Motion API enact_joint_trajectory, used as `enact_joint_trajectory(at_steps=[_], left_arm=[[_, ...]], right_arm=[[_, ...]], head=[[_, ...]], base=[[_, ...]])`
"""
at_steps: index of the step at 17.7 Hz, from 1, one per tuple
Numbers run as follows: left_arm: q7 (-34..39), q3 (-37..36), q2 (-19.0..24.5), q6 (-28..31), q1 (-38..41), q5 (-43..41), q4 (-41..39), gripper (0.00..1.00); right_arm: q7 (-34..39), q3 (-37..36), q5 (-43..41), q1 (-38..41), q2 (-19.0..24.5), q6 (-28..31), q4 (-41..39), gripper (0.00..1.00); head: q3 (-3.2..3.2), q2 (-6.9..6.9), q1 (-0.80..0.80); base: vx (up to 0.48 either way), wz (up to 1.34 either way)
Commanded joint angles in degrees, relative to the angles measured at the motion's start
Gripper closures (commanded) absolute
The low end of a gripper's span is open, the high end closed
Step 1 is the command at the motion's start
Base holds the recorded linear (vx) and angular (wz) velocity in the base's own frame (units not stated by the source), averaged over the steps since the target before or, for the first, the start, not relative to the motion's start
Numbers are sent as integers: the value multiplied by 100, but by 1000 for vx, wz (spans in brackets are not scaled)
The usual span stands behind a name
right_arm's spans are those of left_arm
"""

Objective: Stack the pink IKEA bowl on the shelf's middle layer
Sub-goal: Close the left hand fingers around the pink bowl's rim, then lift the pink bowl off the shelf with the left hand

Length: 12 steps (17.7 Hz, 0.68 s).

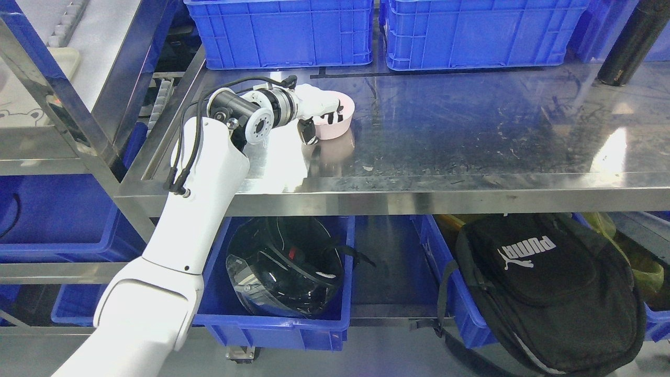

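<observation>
The left hand (318,111) has its fingers closed over the pink bowl (337,121) on the scratched steel shelf (471,136), with blue crates (280,31) at the far edge.

Bowl (335,118) on the shelf (471,136), before the left crate (282,31)

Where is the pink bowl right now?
In the head view the pink bowl sits left of middle on the steel shelf, gripped by the left hand, just in front of the blue crate.
</observation>
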Motion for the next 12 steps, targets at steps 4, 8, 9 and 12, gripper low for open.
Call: enact_joint_trajectory(at_steps=[4,8,9,12], left_arm=[[93,904,-334,-714,123,74,392,89],[322,2231,-455,-2083,211,660,391,100],[322,2303,-455,-2191,289,837,356,100],[252,2452,-455,-2192,500,1329,-397,100]], right_arm=[[3,0,0,132,-100,4,-100,0],[3,0,0,132,-100,4,-100,0],[3,0,0,132,-100,4,-100,0],[3,0,0,132,-100,4,-100,0]], head=[[0,0,0],[0,0,0],[0,0,0],[0,0,0]], base=[[0,0],[2,9],[7,10],[10,2]])
